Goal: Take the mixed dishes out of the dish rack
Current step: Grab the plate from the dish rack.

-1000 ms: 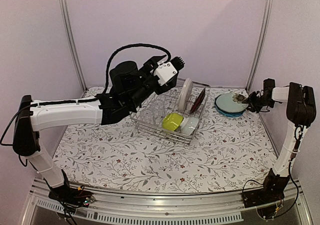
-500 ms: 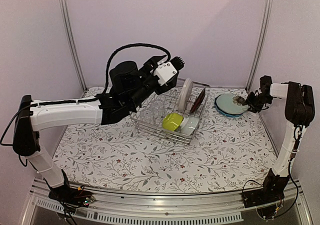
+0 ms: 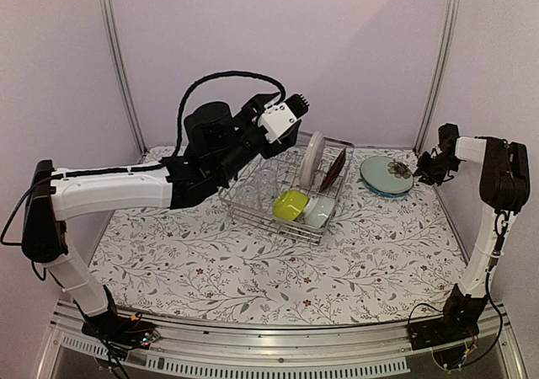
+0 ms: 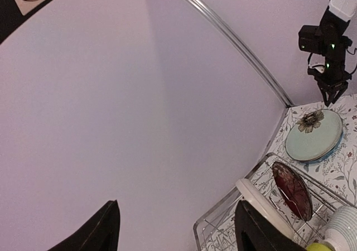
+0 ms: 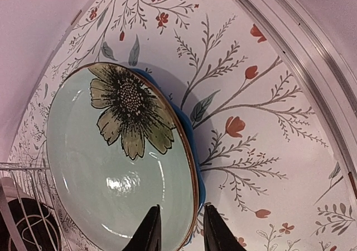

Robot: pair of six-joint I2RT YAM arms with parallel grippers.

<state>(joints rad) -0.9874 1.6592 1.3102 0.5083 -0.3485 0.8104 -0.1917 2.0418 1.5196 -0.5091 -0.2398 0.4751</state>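
Staying still, the right gripper [image 5: 181,206] is hanging narrowly parted, empty; the left gripper [image 4: 177,203] is gaping wide above the dish rack [image 3: 261,219], white plate [image 3: 312,160] waiting inside; the pale green plate [image 5: 111,173] is lying delivered atop the blue plate [image 5: 198,178].

Floral tablecloth [image 3: 253,269] over table; lilac walls [image 3: 362,50]; silver corner poles [image 3: 118,59].
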